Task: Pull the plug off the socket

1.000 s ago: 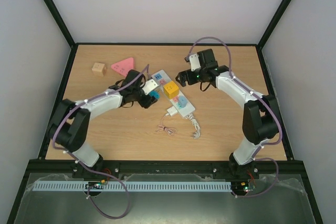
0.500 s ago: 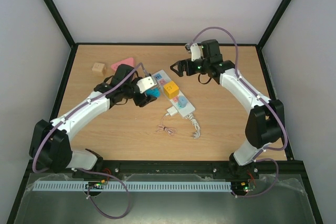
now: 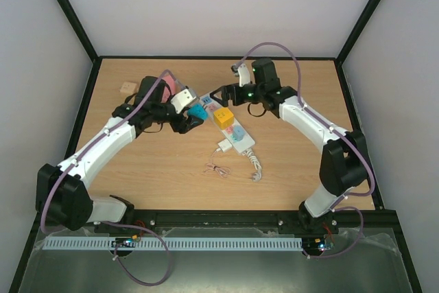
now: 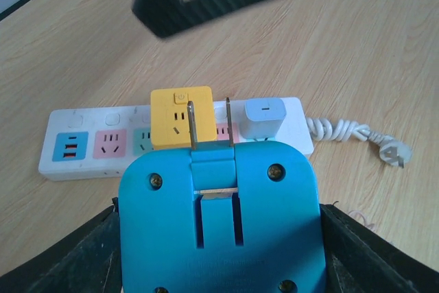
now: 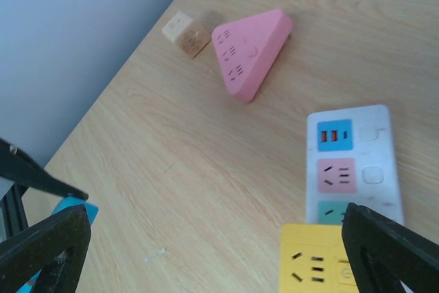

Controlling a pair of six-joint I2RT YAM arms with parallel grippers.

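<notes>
The socket (image 3: 241, 139) is a long white power strip lying diagonally at mid table, also in the left wrist view (image 4: 68, 116) and the right wrist view (image 5: 376, 120). The plug (image 3: 224, 146), a small white charger, lies beside the strip's near end (image 4: 264, 117), its thin pinkish cable (image 3: 216, 169) on the wood beside it. My left gripper (image 3: 193, 116) hangs left of the strip, shut on a blue adapter block (image 4: 219, 217) with its two prongs bare. My right gripper (image 3: 221, 94) hovers open over the strip's far end, nothing between its fingers (image 5: 48, 248).
A yellow cube adapter (image 3: 221, 116) stands plugged into the strip's middle. A pink triangle block (image 5: 250, 49) and a small wooden cube (image 3: 127, 88) lie at the back left. The strip's curled white cord (image 3: 255, 164) trails off its near end.
My left arm has swung back and left, carrying the blue block up and away from the strip. My right arm has moved left, over the strip's far end.
</notes>
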